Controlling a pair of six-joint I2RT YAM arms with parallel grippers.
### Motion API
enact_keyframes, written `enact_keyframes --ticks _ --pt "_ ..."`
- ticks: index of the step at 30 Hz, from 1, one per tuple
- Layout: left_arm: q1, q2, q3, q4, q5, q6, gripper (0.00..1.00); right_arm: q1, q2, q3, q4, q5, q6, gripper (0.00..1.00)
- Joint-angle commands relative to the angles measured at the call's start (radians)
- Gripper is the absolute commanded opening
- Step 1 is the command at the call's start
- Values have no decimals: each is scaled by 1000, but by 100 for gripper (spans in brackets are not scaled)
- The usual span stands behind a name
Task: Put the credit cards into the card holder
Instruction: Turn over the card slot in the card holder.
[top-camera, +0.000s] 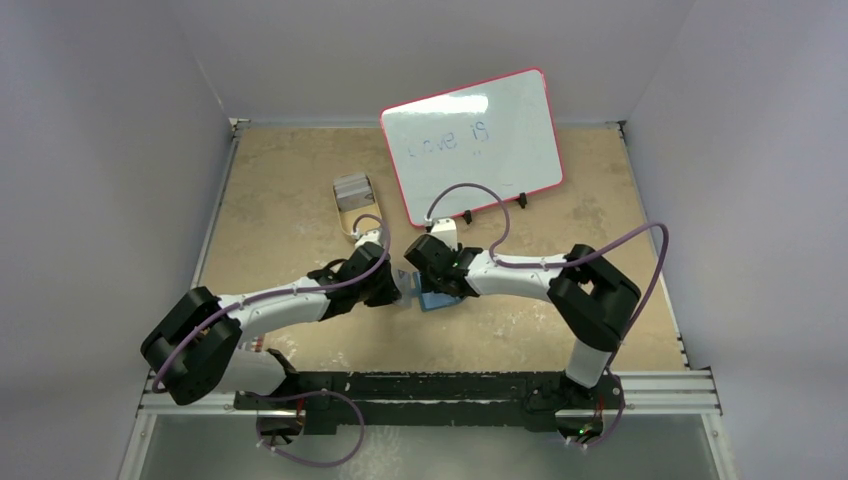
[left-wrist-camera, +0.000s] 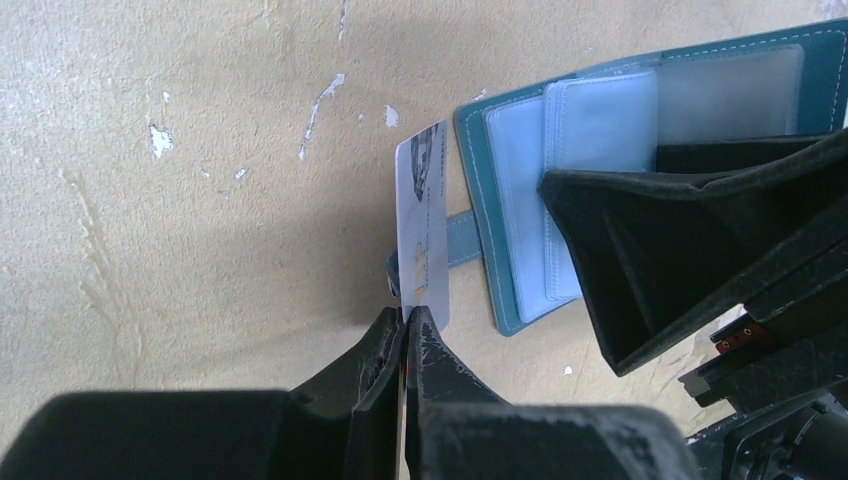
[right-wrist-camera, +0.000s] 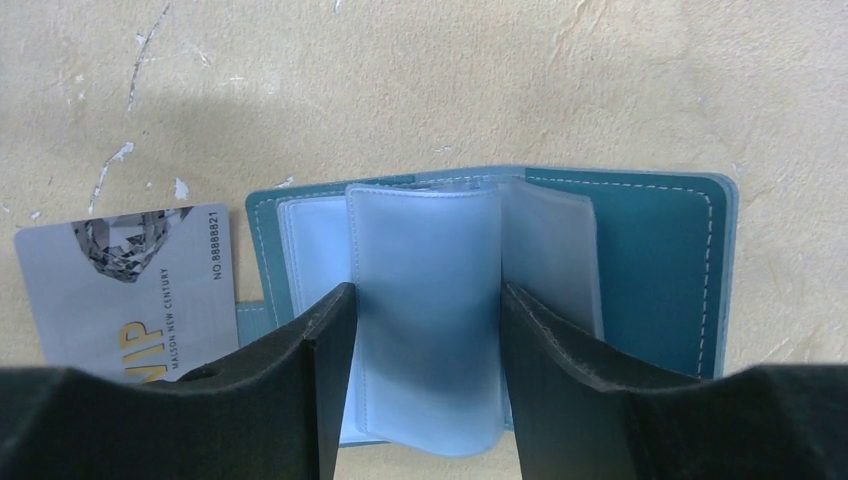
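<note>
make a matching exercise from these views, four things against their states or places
1 left gripper
2 right gripper
3 card holder
4 whiteboard

a lying open on the table
b propped at the table's far side
c open, astride a clear sleeve
d shut on a silver VIP card

Pairs: 1-d, 2-c, 3-a, 4-b

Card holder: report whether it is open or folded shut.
Open. The card holder lies spread, its clear sleeves exposed inside.
</note>
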Motion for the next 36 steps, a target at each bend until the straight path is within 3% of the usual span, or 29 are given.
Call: enact_keyframes --ticks 1,5,36 --pt "1 -3 -32 -97 -68 26 0 -1 -13 20 -118 92 32 58" --pt "1 -5 -37 -93 -67 24 0 -1 -32 26 -168 121 52 62" --pt "1 10 -30 -93 -74 25 0 -1 -117 50 -325 236 71 63"
